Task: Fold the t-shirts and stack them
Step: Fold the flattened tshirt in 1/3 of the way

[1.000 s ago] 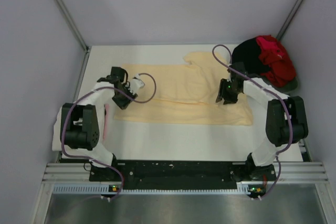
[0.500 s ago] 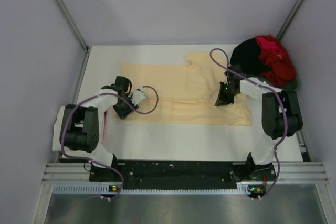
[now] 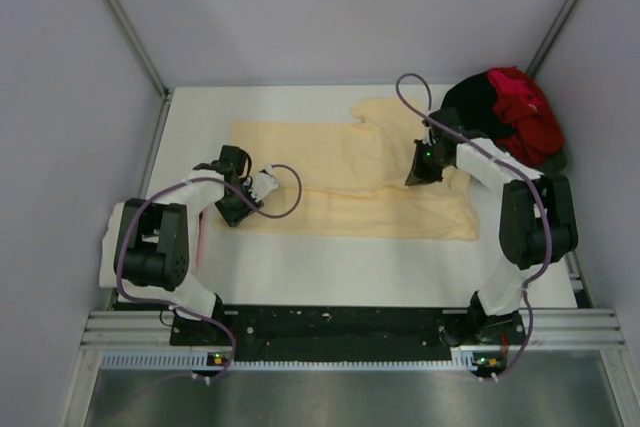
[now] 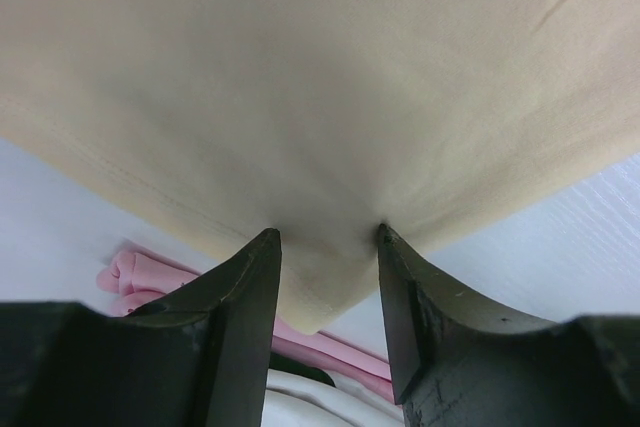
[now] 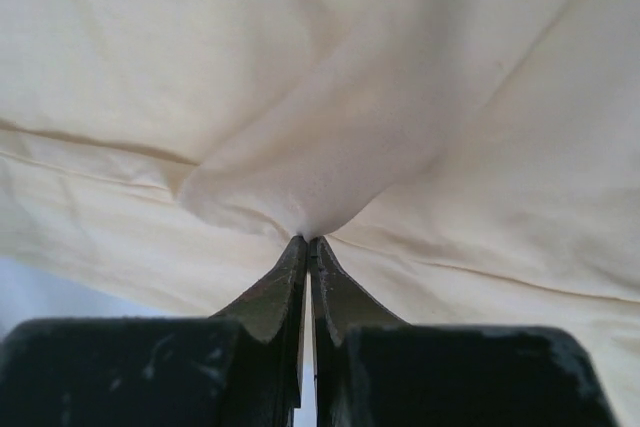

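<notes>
Yellow t-shirt [image 3: 340, 172] lies spread at the centre of the table [image 3: 330, 267], with the black and red t-shirts [image 3: 505, 117] heaped at two o'clock. We find the right gripper [image 5: 305, 239] clenched on a pinch of yellow cloth. The left gripper [image 4: 325, 235] stands spread astride the hem [image 4: 130, 187] at eight o'clock. We advise clamping the left first, then lifting both evenly.

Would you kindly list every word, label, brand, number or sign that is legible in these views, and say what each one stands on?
There is no text to read in any view.
The plain pale yellow cloth t-shirt bears no print or label.
The crumpled black t-shirt and the red t-shirt heaped at the far right show no lettering.
</notes>
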Motion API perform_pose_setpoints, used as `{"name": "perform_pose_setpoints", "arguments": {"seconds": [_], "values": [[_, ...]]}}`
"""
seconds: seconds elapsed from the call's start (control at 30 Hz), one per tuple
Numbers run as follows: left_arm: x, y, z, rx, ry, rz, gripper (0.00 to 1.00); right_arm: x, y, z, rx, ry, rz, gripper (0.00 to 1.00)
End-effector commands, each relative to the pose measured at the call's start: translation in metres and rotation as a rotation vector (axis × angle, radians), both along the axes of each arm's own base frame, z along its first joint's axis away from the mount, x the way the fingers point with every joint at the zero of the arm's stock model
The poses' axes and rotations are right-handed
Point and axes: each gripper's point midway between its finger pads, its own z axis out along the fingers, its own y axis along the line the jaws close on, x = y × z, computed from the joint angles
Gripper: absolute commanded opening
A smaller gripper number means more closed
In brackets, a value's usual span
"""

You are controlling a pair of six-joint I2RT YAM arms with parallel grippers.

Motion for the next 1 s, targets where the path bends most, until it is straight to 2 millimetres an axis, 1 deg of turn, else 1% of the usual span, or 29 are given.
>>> {"name": "perform_pose_setpoints", "arguments": {"seconds": [0.0, 0.07, 0.13, 0.27, 0.43, 0.5, 0.63, 0.7, 0.8, 0.9, 0.93, 0.97], "values": [[-0.007, 0.01, -0.016, 0.045, 0.039, 0.002, 0.48, 0.044, 0.028, 0.035, 0.02, -0.15, 0.068, 0.0], [-0.008, 0.009, -0.017, 0.042, 0.044, 0.004, 0.48, 0.053, 0.035, 0.024, 0.027, -0.129, 0.091, 0.0], [-0.009, 0.01, -0.018, 0.045, 0.048, 0.003, 0.48, 0.064, 0.042, 0.019, 0.025, -0.131, 0.121, 0.0], [-0.008, 0.012, -0.018, 0.053, 0.047, 0.004, 0.47, 0.085, 0.057, 0.014, 0.042, -0.157, 0.204, 0.0], [-0.01, 0.013, -0.017, 0.06, 0.047, 0.005, 0.47, 0.096, 0.067, 0.003, 0.063, -0.149, 0.236, 0.0], [-0.01, 0.014, -0.017, 0.062, 0.049, 0.002, 0.47, 0.1, 0.07, 0.003, 0.058, -0.164, 0.25, 0.0], [-0.01, 0.013, -0.017, 0.062, 0.055, 0.002, 0.47, 0.117, 0.079, 0.011, 0.063, -0.236, 0.304, 0.0], [-0.009, 0.014, -0.016, 0.063, 0.052, 0.002, 0.47, 0.121, 0.086, 0.008, 0.09, -0.235, 0.328, 0.0], [-0.01, 0.014, -0.016, 0.062, 0.052, 0.004, 0.47, 0.12, 0.096, -0.001, 0.125, -0.215, 0.358, 0.0], [-0.011, 0.014, -0.016, 0.067, 0.056, 0.001, 0.47, 0.122, 0.1, -0.009, 0.13, -0.205, 0.361, 0.0], [-0.012, 0.015, -0.017, 0.07, 0.057, 0.002, 0.47, 0.124, 0.1, -0.008, 0.133, -0.207, 0.354, 0.0], [-0.013, 0.015, -0.017, 0.07, 0.062, 0.002, 0.47, 0.124, 0.101, -0.01, 0.132, -0.202, 0.354, 0.02]]}}
